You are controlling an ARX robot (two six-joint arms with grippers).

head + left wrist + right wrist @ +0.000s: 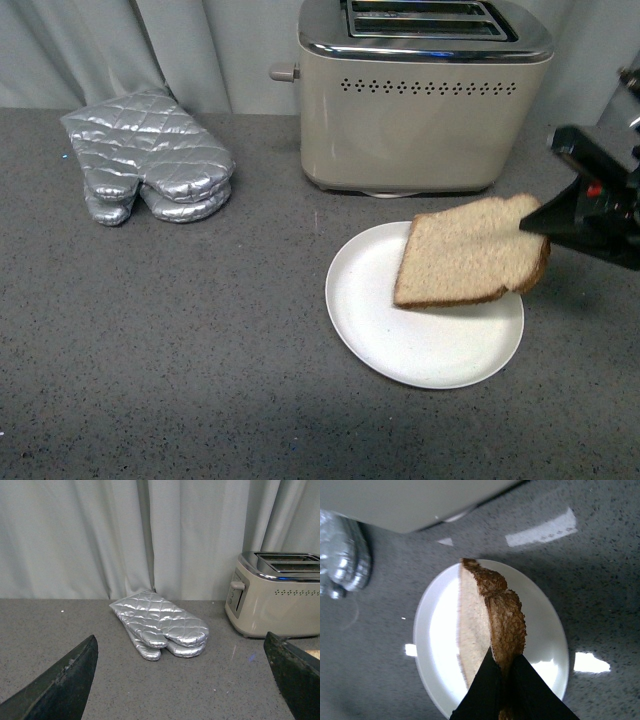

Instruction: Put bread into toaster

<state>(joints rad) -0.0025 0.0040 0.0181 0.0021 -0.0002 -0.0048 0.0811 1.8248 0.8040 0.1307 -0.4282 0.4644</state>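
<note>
Grey surface [150, 350] carries the plate [370, 310]. My right gripper [545, 225] is clamped on the crust of the bread [470, 255], holding it tilted over the plate, perhaps just clear, ready to turn upright for the toaster [420, 110] behind. My left gripper [180, 637] gapes, idle.

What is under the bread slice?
The white plate, on the grey counter; the right gripper holds the bread tilted over it. The plate area behind the slice is hidden.

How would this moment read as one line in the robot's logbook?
right gripper: shut on bread | bread: tilted over plate | toaster: behind plate | left gripper: open, empty
</note>
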